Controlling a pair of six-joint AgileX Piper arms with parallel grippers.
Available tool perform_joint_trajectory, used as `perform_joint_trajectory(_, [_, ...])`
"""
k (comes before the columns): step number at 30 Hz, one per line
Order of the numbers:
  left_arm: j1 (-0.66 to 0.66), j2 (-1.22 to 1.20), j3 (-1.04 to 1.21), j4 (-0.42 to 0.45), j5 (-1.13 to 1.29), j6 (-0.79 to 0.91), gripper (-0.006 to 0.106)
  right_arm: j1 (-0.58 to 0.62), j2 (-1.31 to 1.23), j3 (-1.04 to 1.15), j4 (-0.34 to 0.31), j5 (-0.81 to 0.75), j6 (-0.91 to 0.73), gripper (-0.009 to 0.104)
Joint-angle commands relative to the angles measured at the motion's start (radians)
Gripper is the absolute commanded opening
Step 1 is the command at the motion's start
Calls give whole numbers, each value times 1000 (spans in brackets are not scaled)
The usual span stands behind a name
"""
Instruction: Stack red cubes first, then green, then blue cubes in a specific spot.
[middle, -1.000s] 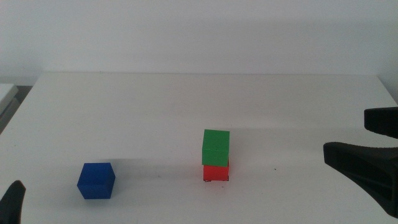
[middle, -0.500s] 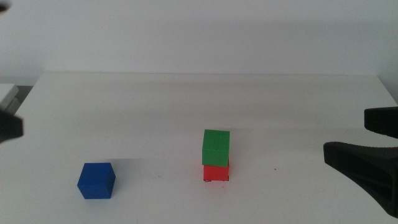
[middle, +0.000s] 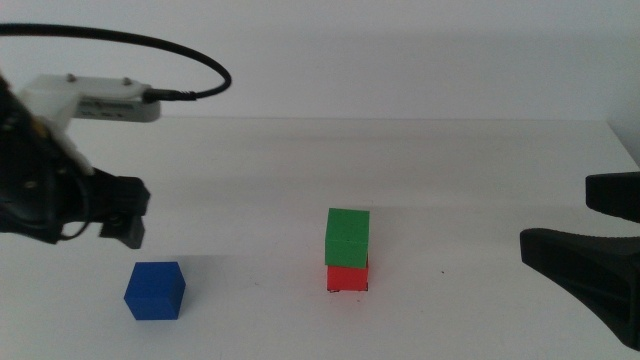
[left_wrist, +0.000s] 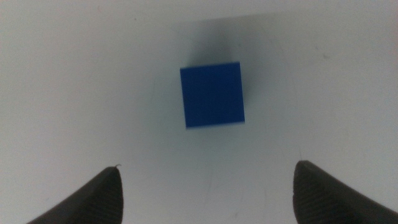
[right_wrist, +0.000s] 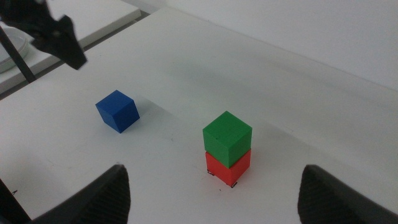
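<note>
The left gripper (left_wrist: 205, 186), jaws spread wide, is being held above the blue cube (middle: 155, 290), presumably for pickup. The green cube (middle: 347, 237) is being carried by the red cube (middle: 346, 277). The right gripper (right_wrist: 214, 186) is being parked open.

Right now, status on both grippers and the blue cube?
Left gripper open, above blue cube. Right gripper open, waiting at the table's right side. Green cube on red cube. Nothing between.

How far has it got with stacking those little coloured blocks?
Done: the green cube sits on the red cube. In hand: the left tool, open, hangs above the blue cube. Left: lifting blue onto green. The right tool waits at the side.
</note>
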Motion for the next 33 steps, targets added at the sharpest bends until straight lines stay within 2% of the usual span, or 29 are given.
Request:
perform_joint_trajectory(1, [-5, 52, -4, 3, -44, -21, 92, 0, -5, 5, -4, -5, -12, 92])
perform_joint_trajectory(13, [-1, 212, 142, -46, -300, -82, 92, 0, -5, 5, -4, -5, -12, 92])
perform_joint_trajectory(33, [-1, 386, 173, -25, -423, -97, 92, 0, -5, 5, -4, -5, -12, 92])
